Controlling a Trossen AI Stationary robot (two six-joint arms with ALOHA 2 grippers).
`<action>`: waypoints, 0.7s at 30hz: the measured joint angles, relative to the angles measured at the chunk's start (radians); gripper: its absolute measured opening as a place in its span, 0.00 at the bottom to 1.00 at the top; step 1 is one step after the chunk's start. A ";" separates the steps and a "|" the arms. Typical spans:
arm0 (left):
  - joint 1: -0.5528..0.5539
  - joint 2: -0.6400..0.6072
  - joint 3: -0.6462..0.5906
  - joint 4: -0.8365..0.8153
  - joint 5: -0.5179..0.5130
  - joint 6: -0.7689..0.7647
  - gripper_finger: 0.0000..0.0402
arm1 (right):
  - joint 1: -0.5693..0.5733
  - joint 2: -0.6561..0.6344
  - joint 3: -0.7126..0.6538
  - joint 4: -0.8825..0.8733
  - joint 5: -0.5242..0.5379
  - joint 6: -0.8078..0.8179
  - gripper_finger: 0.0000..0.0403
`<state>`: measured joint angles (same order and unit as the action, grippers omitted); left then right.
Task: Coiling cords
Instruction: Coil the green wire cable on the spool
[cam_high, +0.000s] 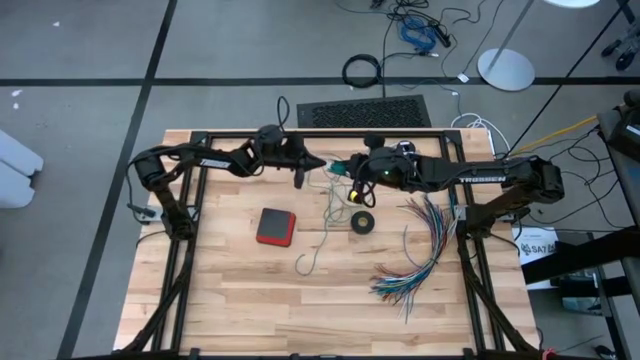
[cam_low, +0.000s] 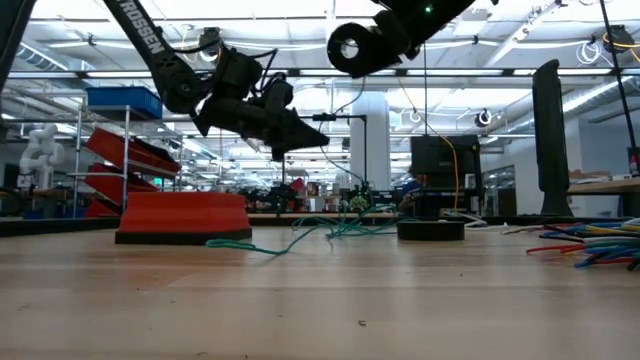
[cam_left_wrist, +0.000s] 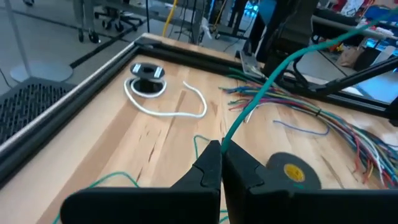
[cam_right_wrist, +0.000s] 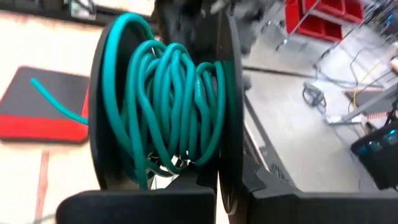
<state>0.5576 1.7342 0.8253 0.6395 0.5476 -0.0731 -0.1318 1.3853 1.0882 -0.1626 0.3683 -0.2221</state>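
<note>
Right wrist view, black plastic spool (cam_right_wrist: 225, 93) wound with thin teal-green cord (cam_right_wrist: 168, 106), gripped by right end effector (cam_right_wrist: 214, 186), left end effector (cam_left_wrist: 221, 163) clenched on same cord, one white cord (cam_left_wrist: 168, 106) beyond it.

The near half of the table (cam_high: 250, 310) lies bare at left and centre — the widest room for a gripper to pass. Toward the right, the fan of multicoloured wires (cam_high: 420, 250) spreads from mid-table to the near right. At centre, the black tape ring (cam_high: 363, 222) and the loose teal cord (cam_high: 330, 215) trailing across the wood clutter the middle. The red block (cam_high: 276, 227) sits just left of them. At the far edge, both arms meet above the table — left gripper (cam_high: 318, 162) and right gripper (cam_high: 345, 170) close together.
</note>
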 joint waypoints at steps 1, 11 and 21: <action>0.000 -0.008 0.000 0.001 0.000 0.000 0.00 | 0.000 0.000 0.000 -0.015 0.000 0.003 0.00; 0.028 -0.104 0.000 -0.058 0.000 0.005 0.00 | 0.000 0.000 0.000 -0.174 0.019 0.044 0.00; 0.038 -0.176 0.000 -0.106 0.006 0.007 0.00 | 0.000 0.000 0.000 -0.249 0.155 0.026 0.00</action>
<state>0.5953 1.5587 0.8249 0.5338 0.5533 -0.0658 -0.1318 1.3857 1.0882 -0.4118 0.5235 -0.1962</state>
